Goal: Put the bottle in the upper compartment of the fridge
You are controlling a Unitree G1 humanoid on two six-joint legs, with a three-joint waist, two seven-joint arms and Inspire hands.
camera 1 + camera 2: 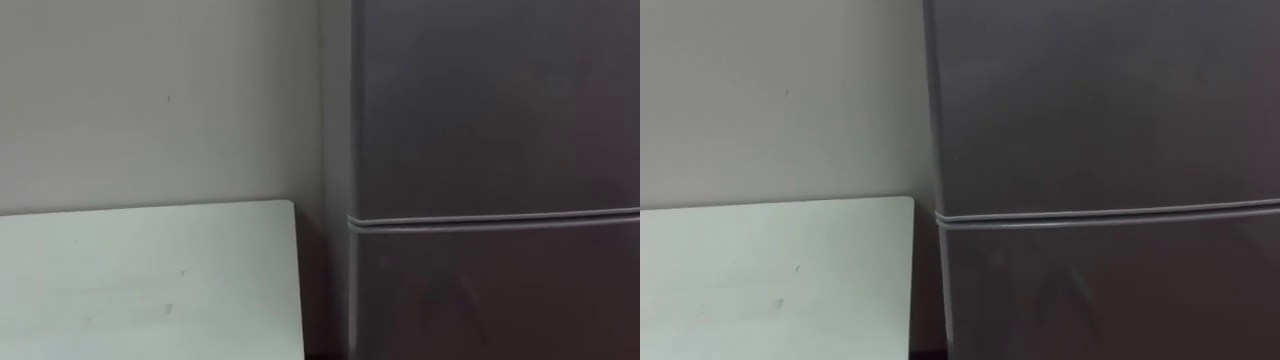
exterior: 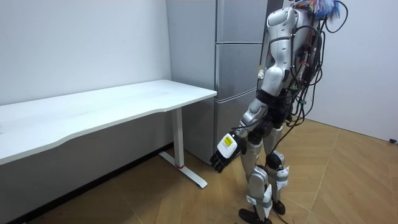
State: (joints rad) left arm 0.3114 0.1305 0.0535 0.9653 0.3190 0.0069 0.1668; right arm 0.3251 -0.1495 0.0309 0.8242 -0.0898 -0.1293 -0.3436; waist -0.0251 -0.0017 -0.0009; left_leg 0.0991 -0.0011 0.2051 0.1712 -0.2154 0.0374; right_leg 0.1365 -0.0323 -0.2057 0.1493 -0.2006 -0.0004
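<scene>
room view: left hand [image 2: 222, 152] hangs loose and empty, near the closed fridge [image 2: 236, 71].

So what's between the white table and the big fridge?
Nothing at all: only a narrow, shadowy gap separates the table from the fridge, clearest in the left eye view.

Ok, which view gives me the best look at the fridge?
The room view: the fridge stands beside the table, its stacked doors shut, the robot partly in front. Both eye views show a close stretch of its front with one door seam.
</scene>
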